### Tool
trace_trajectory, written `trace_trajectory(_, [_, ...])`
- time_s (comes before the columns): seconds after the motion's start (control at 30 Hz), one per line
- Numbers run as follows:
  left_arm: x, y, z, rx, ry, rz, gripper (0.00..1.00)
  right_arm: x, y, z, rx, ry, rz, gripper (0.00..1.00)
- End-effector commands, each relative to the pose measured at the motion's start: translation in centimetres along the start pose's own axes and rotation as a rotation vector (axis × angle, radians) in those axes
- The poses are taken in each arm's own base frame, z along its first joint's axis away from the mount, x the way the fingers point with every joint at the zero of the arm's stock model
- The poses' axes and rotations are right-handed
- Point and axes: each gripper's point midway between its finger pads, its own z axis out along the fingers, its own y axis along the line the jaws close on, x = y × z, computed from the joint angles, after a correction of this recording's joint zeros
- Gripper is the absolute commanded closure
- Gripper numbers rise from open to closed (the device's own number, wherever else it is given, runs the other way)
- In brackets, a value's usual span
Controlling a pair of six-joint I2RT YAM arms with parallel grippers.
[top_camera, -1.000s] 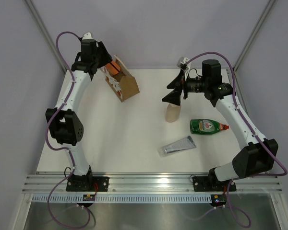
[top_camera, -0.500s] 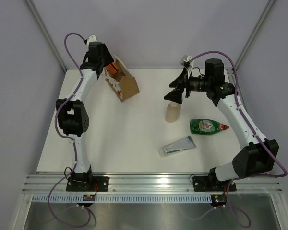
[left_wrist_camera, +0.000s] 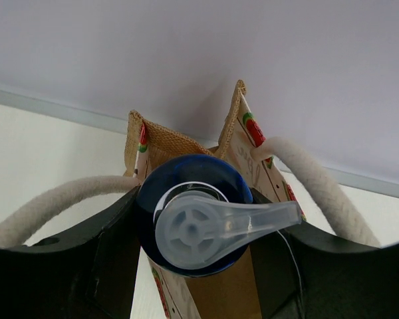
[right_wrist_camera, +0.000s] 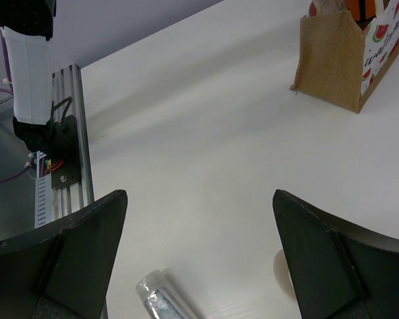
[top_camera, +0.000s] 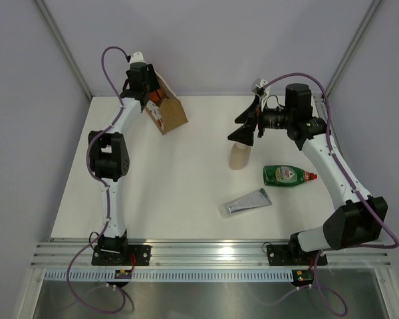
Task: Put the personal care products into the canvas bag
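Observation:
My left gripper [top_camera: 153, 98] is shut on the orange bottle [top_camera: 159, 98] at the open mouth of the canvas bag [top_camera: 169, 116] at the back left. In the left wrist view the bottle's clear cap [left_wrist_camera: 209, 226] sits between my fingers, with the bag's burlap wall [left_wrist_camera: 161, 139] and white handles [left_wrist_camera: 319, 189] around it. My right gripper [top_camera: 243, 131] hangs open high above the beige pump bottle [top_camera: 239, 158]. The green red-capped bottle [top_camera: 289, 175] and silver tube [top_camera: 246, 201] lie on the table. In the right wrist view the tube [right_wrist_camera: 161, 300] lies between the open gripper [right_wrist_camera: 199, 256] fingers.
The white table [top_camera: 186, 179] ends at an aluminium rail [top_camera: 213, 252] along its near edge. Grey walls with corner posts [top_camera: 63, 46] close in the back and sides. The left arm's base [right_wrist_camera: 50, 143] shows in the right wrist view.
The left arm has swung further back and right with the bottle, and the bag has turned and shifted a little with it. The right gripper has barely moved.

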Motion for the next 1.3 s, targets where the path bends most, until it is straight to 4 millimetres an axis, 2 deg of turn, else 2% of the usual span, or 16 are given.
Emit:
trace_trajectory(0.0, [-9.2, -1.9, -0.6, 0.051, -0.281, -0.033, 1.00, -1.2, 1.2, -0.9, -0.014, -0.021, -0.063, 0.00])
trace_trajectory(0.07, [-8.4, -1.9, -0.2, 0.053, -0.265, -0.043, 0.96, -1.1, 1.3, -1.0, -0.013, -0.017, -0.064, 0.01])
trace_trajectory(0.13, [-7.5, -2.0, 0.2, 0.064, -0.244, -0.046, 0.84, -1.1, 1.3, -1.0, -0.010, -0.017, -0.067, 0.01])
trace_trajectory(0.17, [-7.1, -2.1, 0.3, 0.069, -0.233, -0.049, 0.75, -1.1, 1.4, -1.0, -0.013, -0.017, -0.069, 0.00])
trace_trajectory(0.2, [-7.0, -2.1, 0.4, 0.072, -0.229, -0.049, 0.52, -1.0, 1.3, -1.0, -0.011, -0.016, -0.066, 0.01])
trace_trajectory(0.27, [-6.6, -2.2, 0.4, 0.079, -0.215, -0.042, 0.40, -1.0, 1.3, -1.0, -0.008, -0.015, -0.067, 0.00])
trace_trajectory(0.3, [-6.5, -2.2, 0.2, 0.081, -0.208, -0.039, 0.29, -1.0, 1.1, -1.1, -0.006, -0.015, -0.067, 0.00])
trace_trajectory(0.47, [-7.5, -3.1, -0.9, 0.135, -0.210, -0.035, 0.15, -0.7, 1.1, -1.0, -0.006, -0.010, -0.076, 0.01])
trace_trajectory(0.53, [-8.2, -3.6, -1.7, 0.159, -0.216, -0.033, 0.01, -0.6, 1.1, -1.0, -0.010, -0.006, -0.079, 0.00])
trace_trajectory(0.77, [-11.0, -4.6, -5.6, 0.253, -0.223, -0.068, 0.01, 0.1, 1.1, -1.1, -0.016, 0.016, -0.088, 0.01])
trace_trajectory(0.83, [-10.2, -3.9, -6.2, 0.239, -0.184, -0.111, 0.01, 0.5, 0.9, -1.1, -0.011, 0.028, -0.088, 0.00])
trace_trajectory(0.93, [-11.0, -3.8, -8.1, 0.247, -0.178, -0.124, 0.01, 0.7, 0.5, -1.1, 0.014, 0.038, -0.065, 0.01])
trace_trajectory(1.03, [-11.0, -3.6, -9.9, 0.257, -0.167, -0.126, 0.01, 0.6, -0.7, -1.2, 0.093, 0.037, -0.035, 0.01])
trace_trajectory(1.07, [-10.1, -3.6, -10.2, 0.264, -0.149, -0.128, 0.01, 0.6, -1.4, -1.3, 0.140, 0.041, -0.031, 0.00])
trace_trajectory(1.13, [-11.1, -4.2, -12.6, 0.310, -0.168, -0.133, 0.01, 0.4, -2.1, -1.5, 0.191, 0.037, -0.010, 0.00])
trace_trajectory(1.27, [-10.5, -4.3, -16.4, 0.368, -0.141, -0.128, 0.01, -0.1, -3.0, -2.3, 0.278, 0.046, -0.003, 0.00])
